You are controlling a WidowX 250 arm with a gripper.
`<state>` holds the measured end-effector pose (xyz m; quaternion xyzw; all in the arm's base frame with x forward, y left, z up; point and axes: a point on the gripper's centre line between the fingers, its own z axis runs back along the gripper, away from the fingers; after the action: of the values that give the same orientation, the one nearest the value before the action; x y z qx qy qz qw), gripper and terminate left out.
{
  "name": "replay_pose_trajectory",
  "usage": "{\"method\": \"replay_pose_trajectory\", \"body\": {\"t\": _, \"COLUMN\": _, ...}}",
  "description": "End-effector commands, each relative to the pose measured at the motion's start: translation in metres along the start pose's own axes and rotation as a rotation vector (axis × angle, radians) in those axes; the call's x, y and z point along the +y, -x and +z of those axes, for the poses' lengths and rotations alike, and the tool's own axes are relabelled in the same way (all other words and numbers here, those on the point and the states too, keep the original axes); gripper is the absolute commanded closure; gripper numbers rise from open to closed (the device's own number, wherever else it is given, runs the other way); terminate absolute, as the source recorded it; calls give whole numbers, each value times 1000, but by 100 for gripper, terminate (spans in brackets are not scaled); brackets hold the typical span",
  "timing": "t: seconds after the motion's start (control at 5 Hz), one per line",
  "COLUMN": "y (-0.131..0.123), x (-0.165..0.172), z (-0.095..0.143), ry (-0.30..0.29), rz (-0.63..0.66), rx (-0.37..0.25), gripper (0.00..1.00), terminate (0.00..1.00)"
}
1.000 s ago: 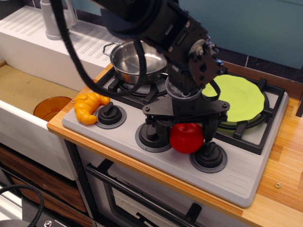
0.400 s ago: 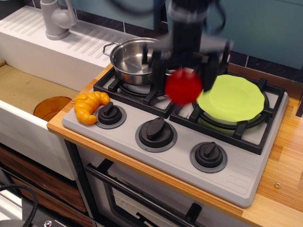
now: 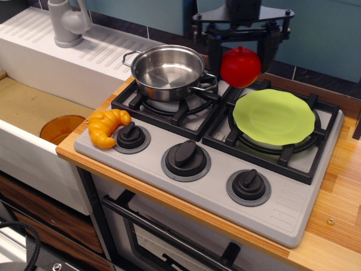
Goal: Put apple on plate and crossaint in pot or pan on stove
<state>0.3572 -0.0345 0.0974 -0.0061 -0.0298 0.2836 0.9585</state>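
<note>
- Gripper (image 3: pixel 241 42) hangs high at the back of the stove, its two dark fingers closed in on either side of the apple (image 3: pixel 241 66), which it holds clear of every surface.
- From the plate (image 3: pixel 274 116), the apple sits at about 11 o'clock, above the back rim rather than over the centre. Letting go here, I judge, risks the apple striking the scalloped edge and rolling off toward the back wall or onto the grate.
- Smooth, glossy and round, the apple will likely roll even on a good drop; the plate is nearly flat and rests on a burner grate, so a release from height could bounce it out or tip the plate.
- Pot (image 3: pixel 167 72) stands just beside the apple at 9 o'clock; a sideways swing on the way down could clip its near looped handle.
- Crossaint (image 3: pixel 107 126) lies untouched at the stove's (image 3: pixel 293 212) front-left corner, touching the leftmost knob (image 3: pixel 131 136); that half of the task is not yet begun.
</note>
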Motion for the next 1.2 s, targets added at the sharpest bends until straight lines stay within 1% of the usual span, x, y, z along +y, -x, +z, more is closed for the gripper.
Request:
{"method": "replay_pose_trajectory", "body": {"t": 0.0, "y": -13, "x": -26, "z": -6, "ry": 73, "rz": 35, "rx": -60, "gripper": 100, "terminate": 0}}
{"method": "replay_pose_trajectory", "body": {"t": 0.2, "y": -7, "x": -34, "z": -11, "ry": 73, "rz": 52, "rx": -62, "gripper": 100, "terminate": 0}}
{"method": "replay_pose_trajectory", "body": {"t": 0.4, "y": -1, "x": -38, "z": -12, "ry": 51, "rz": 50, "rx": -74, "gripper": 100, "terminate": 0}}
{"method": "replay_pose_trajectory", "body": {"t": 0.6, "y": 0, "x": -37, "z": -9, "ry": 47, "rz": 41, "rx": -71, "gripper": 0, "terminate": 0}}
{"method": "replay_pose_trajectory", "body": {"t": 1.0, "y": -1, "x": -30, "z": 4, "ry": 44, "rz": 31, "rx": -43, "gripper": 0, "terminate": 0}}
